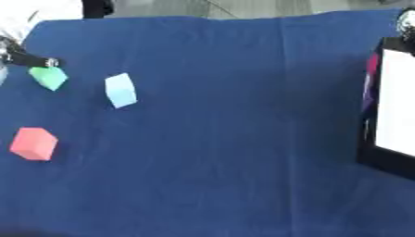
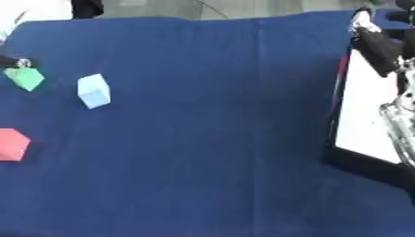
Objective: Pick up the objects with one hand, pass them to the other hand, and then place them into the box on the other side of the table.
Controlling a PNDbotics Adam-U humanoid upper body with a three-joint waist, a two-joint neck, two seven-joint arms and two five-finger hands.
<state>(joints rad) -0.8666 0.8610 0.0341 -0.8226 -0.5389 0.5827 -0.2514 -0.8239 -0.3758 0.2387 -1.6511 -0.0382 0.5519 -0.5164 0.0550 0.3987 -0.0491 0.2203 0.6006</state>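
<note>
Blue cloth (image 1: pixel 227 139), faintly creased, covers the table. At its right edge stands the box (image 2: pixel 365 164), black-walled with a white interior. Well left of the box lie three blocks: a green block (image 1: pixel 49 77) farthest, a light blue block (image 1: pixel 121 90) nearer, a red block (image 1: pixel 34 144) below them. The left hand (image 1: pixel 24 58) touches the green block's upper edge; whether it pinches cannot be told. The right hand (image 2: pixel 381 48) hangs over the box, finger state unclear. Blocks look light, rigid, matte; opposite flat faces suit grasping.

3 blocks sit on the cloth (image 1: pixel 227 139) at frame left: one (image 1: pixel 49 77) upper left, one (image 1: pixel 121 90) just right of it, one (image 1: pixel 34 144) below. The box (image 1: pixel 397 106) occupies the right edge.
</note>
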